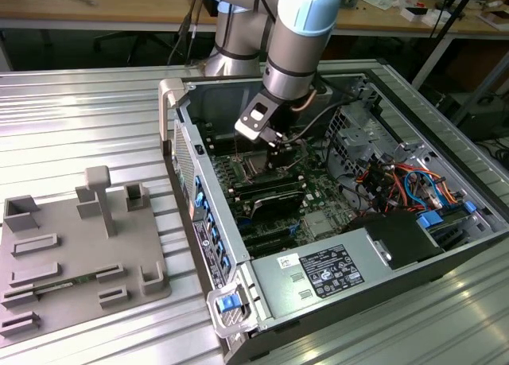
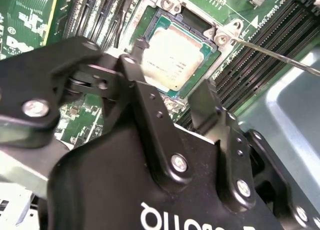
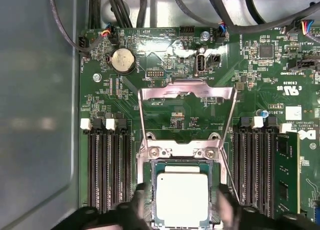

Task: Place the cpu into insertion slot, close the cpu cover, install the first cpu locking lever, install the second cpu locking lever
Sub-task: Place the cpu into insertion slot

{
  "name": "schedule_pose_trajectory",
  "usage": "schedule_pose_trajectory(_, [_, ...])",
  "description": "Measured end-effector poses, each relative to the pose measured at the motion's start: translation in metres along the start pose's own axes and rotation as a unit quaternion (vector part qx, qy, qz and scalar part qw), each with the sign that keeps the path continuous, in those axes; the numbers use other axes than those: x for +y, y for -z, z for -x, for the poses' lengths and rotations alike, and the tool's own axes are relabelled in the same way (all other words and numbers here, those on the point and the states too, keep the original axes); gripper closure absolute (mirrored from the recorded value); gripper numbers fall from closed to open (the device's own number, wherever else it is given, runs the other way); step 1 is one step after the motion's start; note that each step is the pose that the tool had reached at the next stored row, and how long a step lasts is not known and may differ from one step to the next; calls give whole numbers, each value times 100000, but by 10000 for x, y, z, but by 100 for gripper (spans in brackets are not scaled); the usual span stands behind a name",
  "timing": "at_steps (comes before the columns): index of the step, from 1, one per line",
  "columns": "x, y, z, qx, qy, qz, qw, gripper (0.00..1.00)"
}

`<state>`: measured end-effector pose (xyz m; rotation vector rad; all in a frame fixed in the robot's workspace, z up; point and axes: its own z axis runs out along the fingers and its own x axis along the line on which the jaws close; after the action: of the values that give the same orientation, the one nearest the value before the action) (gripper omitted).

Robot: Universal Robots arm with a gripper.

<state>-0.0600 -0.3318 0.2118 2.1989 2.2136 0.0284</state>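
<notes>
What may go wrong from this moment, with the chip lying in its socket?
First, the end effector has its fingers close on both sides of the cpu; an uneven retreat may drag the chip out of the insertion slot. Second, the cpu cover stands open, so nothing holds the chip down. Third, a thin locking lever sticks out free beside the socket and might be caught.
</notes>
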Motion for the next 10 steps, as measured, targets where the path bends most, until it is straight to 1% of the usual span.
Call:
schedule_pose_trajectory(3, [1, 37, 0, 4, 2, 3, 100000, 52])
schedule_pose_trajectory(4, [2, 51, 0, 0, 3, 3, 100000, 52])
schedule_pose_trajectory(5, [2, 64, 0, -13, 5, 2, 100000, 58])
schedule_pose_trajectory(6, [3, 77, 0, -22, 6, -1, 100000, 58])
schedule_pose_trajectory(9, [4, 100, 0, -65, 11, 0, 100000, 76])
schedule_pose_trajectory(10, [4, 101, 0, -58, 15, 9, 100000, 76])
